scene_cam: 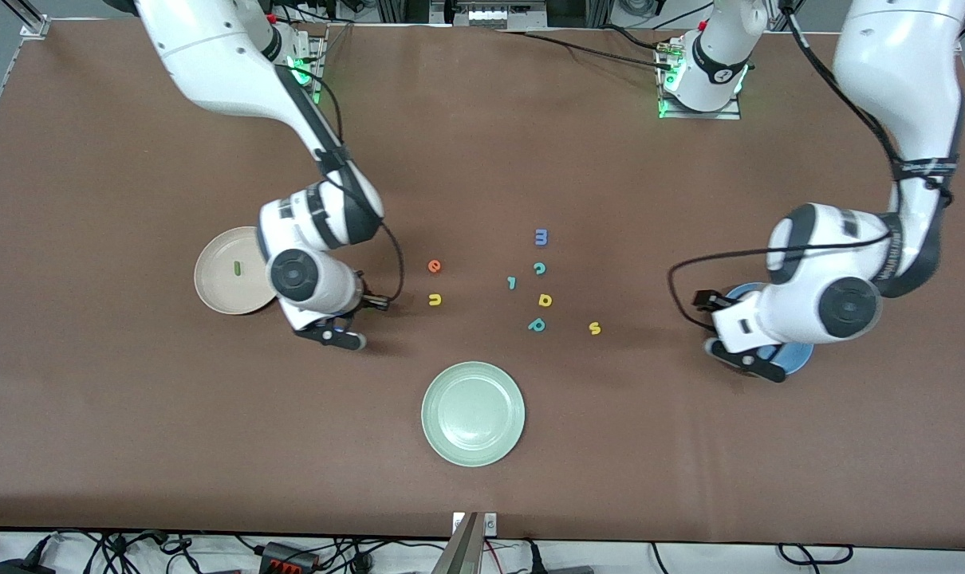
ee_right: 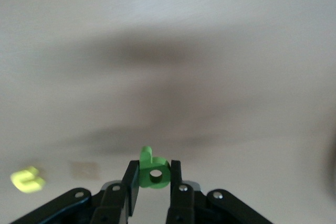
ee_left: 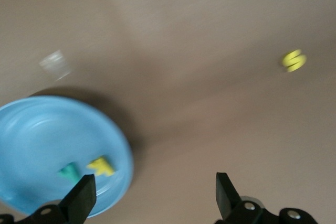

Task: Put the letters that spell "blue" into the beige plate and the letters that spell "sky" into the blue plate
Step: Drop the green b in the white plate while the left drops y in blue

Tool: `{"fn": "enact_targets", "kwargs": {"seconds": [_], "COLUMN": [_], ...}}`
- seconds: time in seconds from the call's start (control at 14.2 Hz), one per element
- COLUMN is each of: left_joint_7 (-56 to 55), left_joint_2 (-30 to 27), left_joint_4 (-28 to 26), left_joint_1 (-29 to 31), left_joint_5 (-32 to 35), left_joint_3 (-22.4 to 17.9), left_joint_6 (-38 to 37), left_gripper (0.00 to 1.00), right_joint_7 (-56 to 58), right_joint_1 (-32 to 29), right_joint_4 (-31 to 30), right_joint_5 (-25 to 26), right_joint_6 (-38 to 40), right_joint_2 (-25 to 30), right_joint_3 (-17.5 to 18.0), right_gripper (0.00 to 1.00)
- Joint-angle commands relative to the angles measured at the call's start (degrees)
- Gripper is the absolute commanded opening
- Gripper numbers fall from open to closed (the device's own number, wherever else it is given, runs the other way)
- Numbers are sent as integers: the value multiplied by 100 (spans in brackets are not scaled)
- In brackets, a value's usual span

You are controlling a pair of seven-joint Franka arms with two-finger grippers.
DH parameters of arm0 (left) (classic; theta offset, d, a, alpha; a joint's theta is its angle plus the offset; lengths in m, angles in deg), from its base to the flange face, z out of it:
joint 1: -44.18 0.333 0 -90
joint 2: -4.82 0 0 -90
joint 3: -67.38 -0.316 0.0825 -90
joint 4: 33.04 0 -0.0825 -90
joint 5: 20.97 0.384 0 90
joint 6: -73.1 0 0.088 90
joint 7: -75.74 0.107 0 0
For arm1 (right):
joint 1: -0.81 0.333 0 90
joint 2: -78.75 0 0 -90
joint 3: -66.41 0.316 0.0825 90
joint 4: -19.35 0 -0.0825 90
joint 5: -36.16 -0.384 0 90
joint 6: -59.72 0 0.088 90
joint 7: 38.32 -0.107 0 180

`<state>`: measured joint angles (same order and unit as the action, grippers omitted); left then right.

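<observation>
**Green b pinched, left jaws spread over the blue plate**

On my right wrist feed, the right gripper has its jaws pinching the light-green b, low in the middle of the frame, above the brown worktop. In the front view that gripper sits centre-left, just beside the beige plate, which already holds the dark-green l. The yellow u and orange e lie on the worktop toward the middle of the frame, e above u.

The left gripper has its jaws spread wide with nothing between them, at the bottom edge of its wrist feed. The blue plate fills the lower left there, holding the teal y and yellow k side by side with a small gap between them. In the front view this plate is mostly hidden under the left arm at right. The yellow s lies on the worktop, right of centre in the front view.

The pale green plate sits lower centre, holding nothing that I can see. Spare letters cluster in mid frame
</observation>
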<state>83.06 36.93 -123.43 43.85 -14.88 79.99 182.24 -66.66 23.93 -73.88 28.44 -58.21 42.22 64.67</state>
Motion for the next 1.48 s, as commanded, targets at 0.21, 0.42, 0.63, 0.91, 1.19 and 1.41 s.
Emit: {"fn": "enact_targets", "kwargs": {"seconds": [0.21, 0.42, 0.63, 0.91, 1.19, 1.41], "left_joint_7": [-3477, -4195, -4204, -4204, -4196, -4195], "left_joint_2": [760, 919, 1043, 1157, 1227, 1236], "left_joint_4": [65, 4, -49, -76, -102, -146], "left_joint_1": [-924, -1127, -1154, -1224, -1198, -1207], "left_joint_5": [41, 33, 33, 33, 33, 33], "left_joint_3": [-30, -30, -22, -13, 66, 75], "left_joint_6": [992, 1530, 1926, 2163, 2181, 2181], "left_gripper": [100, 100, 100, 76, 71, 55], "right_joint_7": [1707, 2340, 2526, 2922, 2826, 2668], "right_joint_1": [-1264, -1704, -1784, -1855, -1811, -1418], "right_joint_4": [-555, -1231, -1785, -2402, -2166, -1631], "right_joint_5": [51, 51, 77, 95, 86, 51], "right_joint_6": [1272, 1176, 782, -142, -29, 174], "right_joint_2": [575, 901, 1069, 1086, 1305, 1280], "right_joint_3": [77, 69, 68, 60, -37, 16], "right_gripper": [14, 14, 14, 17, 100, 100]}}
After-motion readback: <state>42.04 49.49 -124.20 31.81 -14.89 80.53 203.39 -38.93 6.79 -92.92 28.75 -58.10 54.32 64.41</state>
